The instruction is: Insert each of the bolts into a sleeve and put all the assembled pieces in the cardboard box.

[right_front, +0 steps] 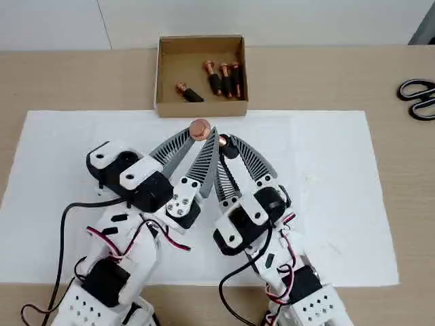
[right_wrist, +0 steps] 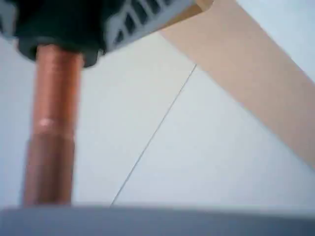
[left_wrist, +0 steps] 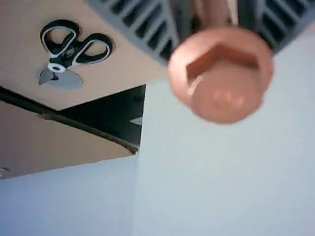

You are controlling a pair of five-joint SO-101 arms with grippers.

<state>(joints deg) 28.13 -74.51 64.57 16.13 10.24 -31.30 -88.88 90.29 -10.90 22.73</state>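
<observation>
My left gripper (right_front: pixel 198 136) is shut on a copper bolt (right_front: pixel 200 129), whose hex-socket head (left_wrist: pixel 221 73) points away from the grey fingers (left_wrist: pixel 142 22). My right gripper (right_front: pixel 228 147) is shut on a black sleeve (right_front: pixel 229 149), just right of the bolt. In the right wrist view the copper shaft (right_wrist: pixel 53 123) sticks out of the sleeve (right_wrist: pixel 59 29), so the bolt's tip sits inside it. Both grippers meet over the white sheet, just in front of the cardboard box (right_front: pixel 158 75). Several assembled pieces (right_front: pixel 224 78) lie inside the box.
A white paper sheet (right_front: pixel 319 197) covers the table's middle. Black-handled scissors (right_front: pixel 418 98) lie at the table's far right edge, also visible as scissors (left_wrist: pixel 74 49) from the left wrist. The two arms' bases stand well apart at the front.
</observation>
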